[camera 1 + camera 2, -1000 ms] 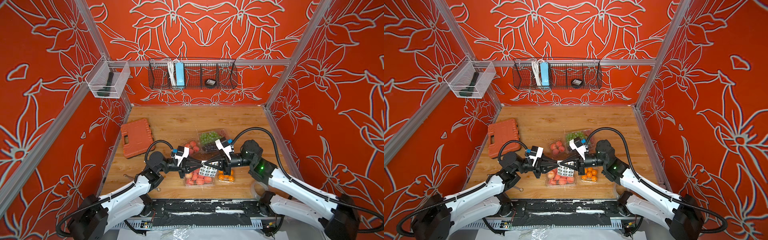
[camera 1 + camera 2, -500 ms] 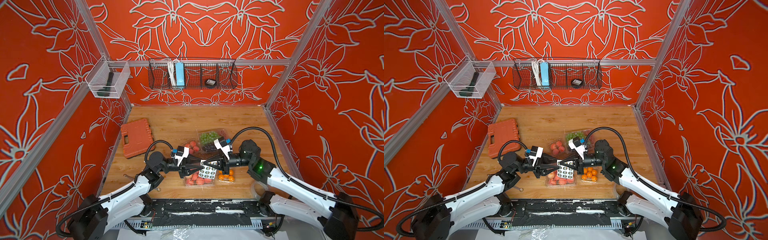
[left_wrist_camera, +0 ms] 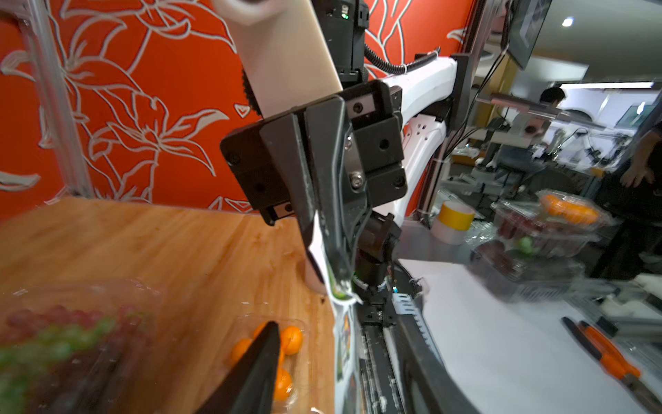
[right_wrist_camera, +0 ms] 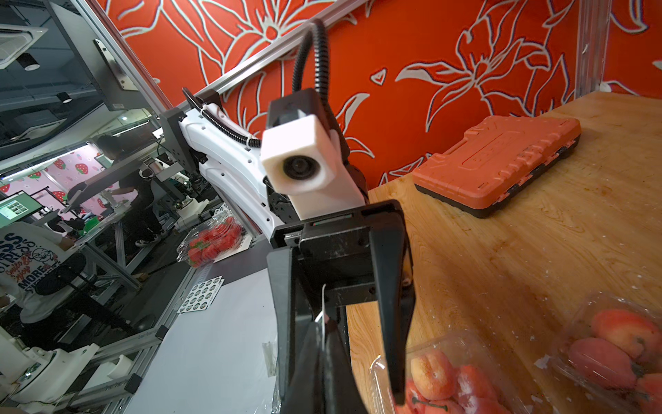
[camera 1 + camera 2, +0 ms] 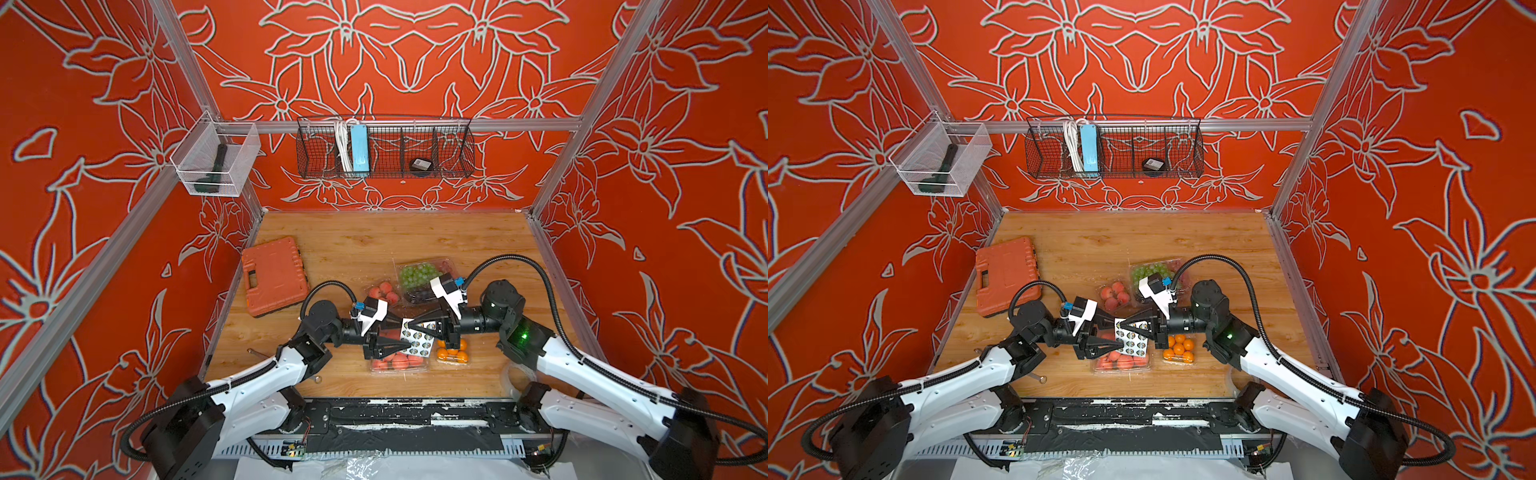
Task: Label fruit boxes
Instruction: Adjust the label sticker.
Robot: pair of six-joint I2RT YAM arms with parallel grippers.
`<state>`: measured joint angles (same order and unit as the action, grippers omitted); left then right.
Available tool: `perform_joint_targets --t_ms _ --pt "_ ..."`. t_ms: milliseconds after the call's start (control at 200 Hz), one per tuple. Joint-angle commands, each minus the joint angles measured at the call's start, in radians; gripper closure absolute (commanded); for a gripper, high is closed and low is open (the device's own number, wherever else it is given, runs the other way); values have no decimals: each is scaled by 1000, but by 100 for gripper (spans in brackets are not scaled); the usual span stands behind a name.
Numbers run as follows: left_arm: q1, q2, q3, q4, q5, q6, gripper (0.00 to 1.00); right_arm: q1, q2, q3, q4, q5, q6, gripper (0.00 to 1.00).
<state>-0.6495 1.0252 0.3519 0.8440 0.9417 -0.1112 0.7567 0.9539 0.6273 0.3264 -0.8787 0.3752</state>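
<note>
While my right gripper point(image 5: 409, 325) is clamped fully closed on one edge of the white sticker sheet point(image 5: 419, 337), the sheet is held up above the large peach punnet point(image 5: 399, 362). My left gripper point(image 5: 406, 333) meets it from the opposite side, also above that punnet, with its jaws parted partway. The right wrist view shows its two fingers point(image 4: 389, 304) standing either side of the sheet's edge without pinching it, so it holds nothing.

- Small orange punnet point(image 5: 454, 353): just beside the large peach punnet, on my right-arm side.
- Small peach punnet point(image 5: 384, 291): just behind it, toward the back wall.
- Grape punnet point(image 5: 419, 276): behind it and to the right, partly hidden by my right wrist.
- Orange tool case point(image 5: 274, 276): well apart from it, far left.

All four punnets rest on the wooden table point(image 5: 374, 245).
</note>
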Motion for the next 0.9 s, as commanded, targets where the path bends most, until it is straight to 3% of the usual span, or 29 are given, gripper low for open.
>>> perform_joint_targets --t_ms 0,135,190,320,435,485,611,636,781,896 --pt "-7 -10 23 17 17 13 64 -1 2 14 14 -7 2 100" --pt "-7 -19 21 6 -6 12 82 -1 15 26 12 -23 4 100" --pt "-7 -18 25 0 -8 12 100 -2 21 31 -3 -20 -4 100" --pt "-7 -25 23 0 -19 10 100 -1 24 38 -26 10 -17 99" --pt "-7 -28 15 1 -29 8 100 0 -26 66 -175 179 -93 63" --pt "-8 -66 9 0 -45 5 100 -1 -56 65 -206 267 -115 52" --pt "-7 -73 25 -44 -120 -6 100 21 -138 62 -274 515 -196 43" --pt "-7 -72 33 -57 -134 -11 100 31 -153 64 -288 562 -215 36" --pt "-7 -60 74 -138 -228 -40 100 126 -199 81 -328 736 -358 46" --pt "-7 -60 100 -193 -296 -64 100 225 -180 105 -334 845 -462 48"
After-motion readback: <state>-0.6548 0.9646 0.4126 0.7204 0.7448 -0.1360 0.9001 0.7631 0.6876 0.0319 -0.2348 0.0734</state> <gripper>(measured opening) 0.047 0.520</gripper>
